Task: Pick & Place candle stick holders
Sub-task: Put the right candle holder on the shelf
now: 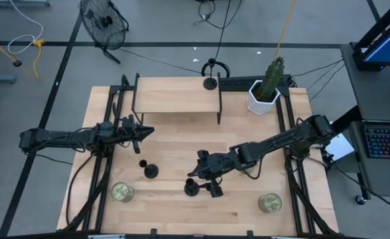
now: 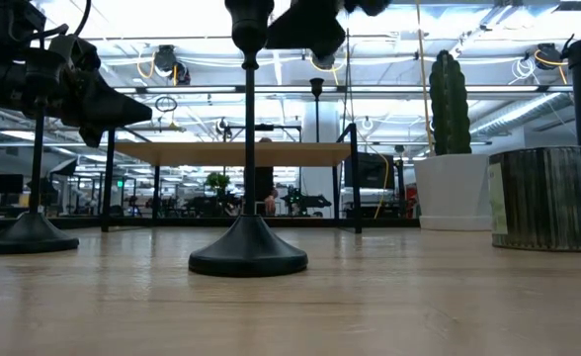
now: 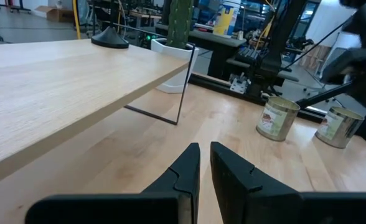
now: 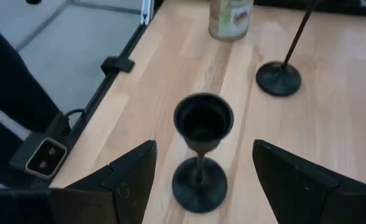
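Approach to a grasp. My right gripper [image 4: 198, 171] hovers with its jaws spread wide on either side of the nearest candle stick holder [image 4: 200, 149], which stands upright on the table [image 1: 182, 143] and is not yet touched; seen from above, this holder [image 1: 192, 188] stands just in front of the raised wooden shelf's [image 1: 176, 94] right half, well toward the table's front edge. I judge this to be the pick step: next I must descend so the jaws bracket the thin stem below the cup, then close squarely, since the stem offers little surface and the holder could tip. A second holder [image 1: 151, 170] stands to the left of the first, and a third [image 1: 210, 82] stands on the shelf's back right corner. My left gripper [image 3: 198, 180] waits beside the shelf's left leg, jaws nearly together and empty. The low view cuts off the holder's cup at the frame's top, and the height of my right jaws above the stem cannot be read exactly.
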Available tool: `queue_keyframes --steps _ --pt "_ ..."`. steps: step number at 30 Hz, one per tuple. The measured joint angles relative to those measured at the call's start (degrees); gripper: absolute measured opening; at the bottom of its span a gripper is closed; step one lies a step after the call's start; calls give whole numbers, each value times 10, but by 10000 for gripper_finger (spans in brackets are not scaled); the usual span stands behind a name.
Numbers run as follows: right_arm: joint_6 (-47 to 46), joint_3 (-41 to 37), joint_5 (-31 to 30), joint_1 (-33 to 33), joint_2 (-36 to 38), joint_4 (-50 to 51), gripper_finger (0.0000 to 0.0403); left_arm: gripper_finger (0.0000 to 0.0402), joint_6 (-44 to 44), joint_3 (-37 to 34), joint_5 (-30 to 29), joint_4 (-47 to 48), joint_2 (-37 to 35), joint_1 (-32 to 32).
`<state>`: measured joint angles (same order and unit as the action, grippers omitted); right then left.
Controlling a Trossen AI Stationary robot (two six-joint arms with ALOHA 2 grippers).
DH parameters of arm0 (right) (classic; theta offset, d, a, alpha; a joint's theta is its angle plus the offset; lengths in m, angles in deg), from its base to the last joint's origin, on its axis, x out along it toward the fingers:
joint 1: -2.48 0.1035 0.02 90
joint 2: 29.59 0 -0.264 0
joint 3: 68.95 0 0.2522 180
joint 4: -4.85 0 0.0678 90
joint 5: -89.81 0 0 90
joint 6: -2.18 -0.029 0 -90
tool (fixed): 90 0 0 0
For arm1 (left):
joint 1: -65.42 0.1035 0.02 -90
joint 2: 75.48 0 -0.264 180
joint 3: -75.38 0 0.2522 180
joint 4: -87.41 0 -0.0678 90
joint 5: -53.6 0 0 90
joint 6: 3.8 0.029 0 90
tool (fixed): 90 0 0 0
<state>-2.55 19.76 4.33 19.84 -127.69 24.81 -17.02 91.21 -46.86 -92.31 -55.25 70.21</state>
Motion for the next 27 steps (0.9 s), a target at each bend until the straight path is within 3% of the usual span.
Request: queue_keyframes --steps 7,27 --pt "-12 -56 -15 -2 -9 -133 258 42 0 0 0 0 0 0" --pt "-51 -116 -15 -3 -7 -229 258 42 -2 0 0 0 0 0"
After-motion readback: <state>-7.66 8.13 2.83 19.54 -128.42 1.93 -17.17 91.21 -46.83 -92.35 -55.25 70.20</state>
